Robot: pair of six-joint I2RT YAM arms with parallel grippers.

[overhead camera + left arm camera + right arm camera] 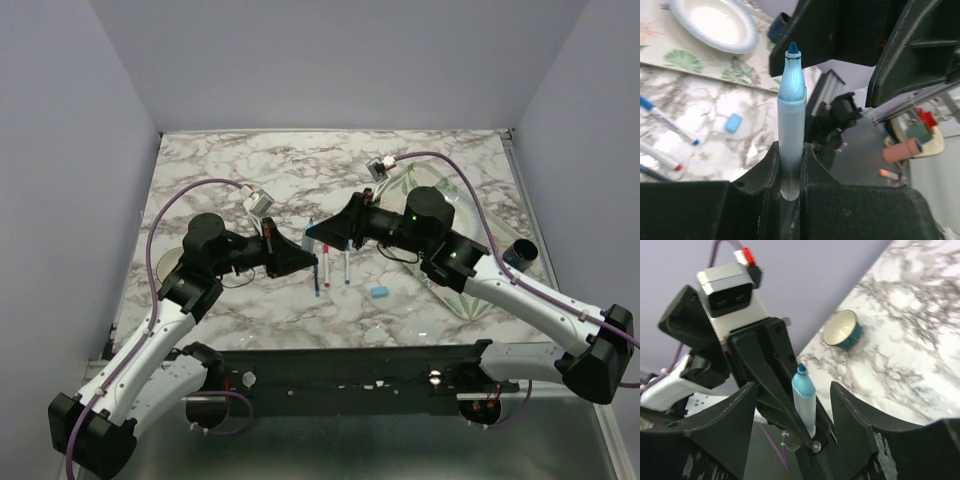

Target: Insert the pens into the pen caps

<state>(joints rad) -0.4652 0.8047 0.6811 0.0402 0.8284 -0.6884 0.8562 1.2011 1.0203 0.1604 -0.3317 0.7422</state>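
left tool (790,152) clamped on pen (791,100): smooth light-blue barrel, tapered nose, dark-blue tip, uncapped | right tool (794,390) jaws apart, facing pen | stubby light-blue cap (378,292) on marble desk (250,180)

My left fingers (765,172) are black; the pen (791,130) between them is pale with a light-blue tip (darker point). The table (250,170) is white marble, grey-veined; 1 cap (378,292) light blue.

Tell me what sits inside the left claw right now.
The left claw is clamped on a blue pen, with its uncapped blue tip sticking out past the claw. The pen's back end is in view just below the pinch.
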